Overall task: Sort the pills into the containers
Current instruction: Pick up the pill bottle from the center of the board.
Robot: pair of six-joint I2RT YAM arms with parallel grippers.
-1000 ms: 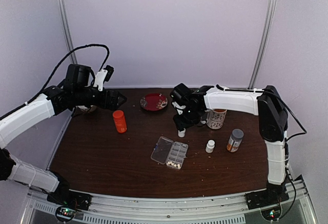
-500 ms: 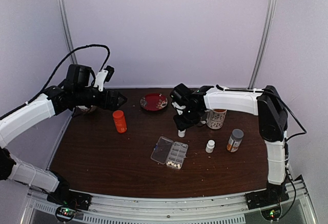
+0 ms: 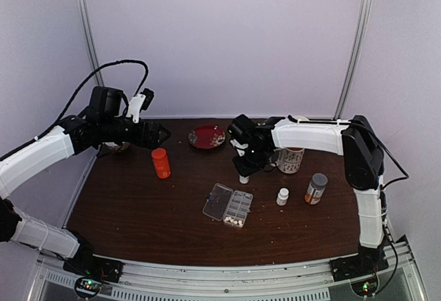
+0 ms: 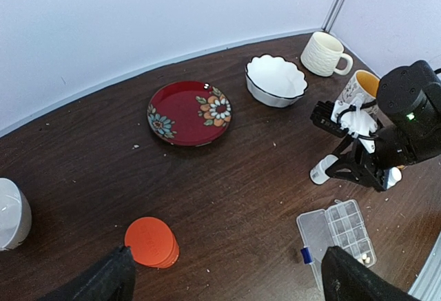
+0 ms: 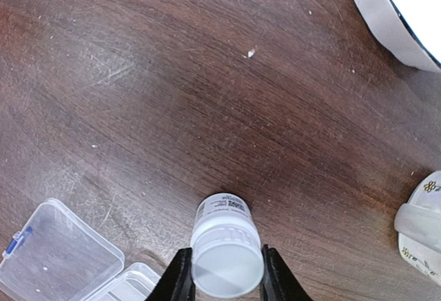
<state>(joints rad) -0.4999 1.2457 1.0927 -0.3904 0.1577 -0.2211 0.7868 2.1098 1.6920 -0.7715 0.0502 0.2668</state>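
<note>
So the change over the last second is all on the right tool (image 5: 224,273): its jaws were standing wider around the little white bottle (image 5: 226,249), and now they've come in against both sides of the cap. From the wrist view it looks clamped on it, with no gap on either side. The bottle seems to be standing on the table (image 3: 138,211), not lifted yet.

My read is that the grab is basically done, and the next thing is lifting that bottle. I can't tell whether there's anything inside it.

The left tool (image 4: 227,284) isn't doing anything: jaws wide apart, holding nothing, hanging over the far left side near the orange bottle (image 4: 151,242).

The pill box (image 3: 238,208) sits just nearer than the right tool, close by but not touching it. It lies flat, with its long axis running roughly far to near and a slight slant. The lid (image 3: 218,200) is flopped open flat toward the robot's left, so the cells face straight up. A few pills (image 3: 234,222) are already bunched in the cells at the near end, and the rest of the cells look empty from here.
</note>
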